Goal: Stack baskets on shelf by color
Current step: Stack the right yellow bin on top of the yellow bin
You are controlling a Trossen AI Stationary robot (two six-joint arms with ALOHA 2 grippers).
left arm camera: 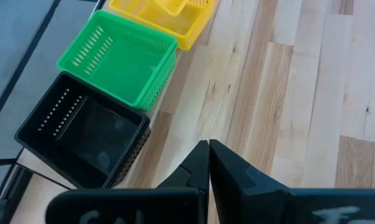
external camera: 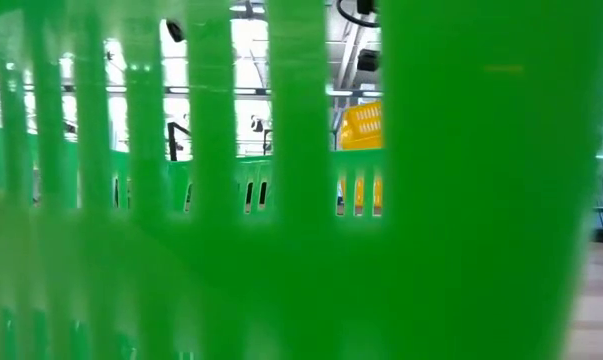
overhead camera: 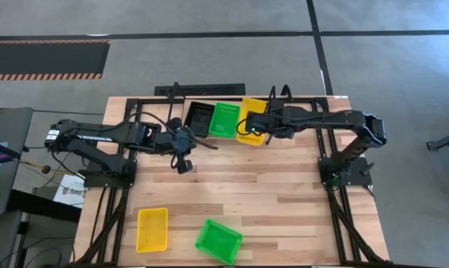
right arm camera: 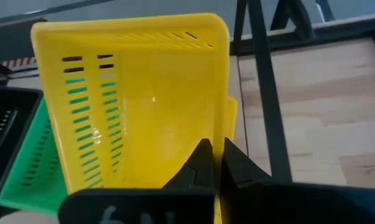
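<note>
On the shelf (left arm camera: 27,160) at the table's far edge a black basket (overhead camera: 202,117), a green basket (overhead camera: 225,119) and a yellow basket (overhead camera: 252,117) stand in a row. My right gripper (right arm camera: 216,157) is shut on the upper yellow basket (right arm camera: 143,99), which tilts over another yellow basket (right arm camera: 232,115) beneath it. My left gripper (left arm camera: 209,149) hangs shut over bare tabletop, near the black basket, holding nothing. One yellow basket (overhead camera: 152,228) and one green basket (overhead camera: 219,240) rest on their bottoms near the table's near edge. My right gripper pinches the tilted yellow basket's side wall at the rim (right arm camera: 227,134), one finger inside the basket and one outside. The fingers slant down toward the shelf from the near side. The basket is tipped up, its inside facing the wrist camera, its lower part in the yellow basket beneath.
The green basket (external camera: 281,200) near the front edge stands right before the low camera and blocks most of that view. Black upright bars (right arm camera: 262,93) rise just beside the yellow baskets. Bare wood lies between the shelf and the two near baskets.
</note>
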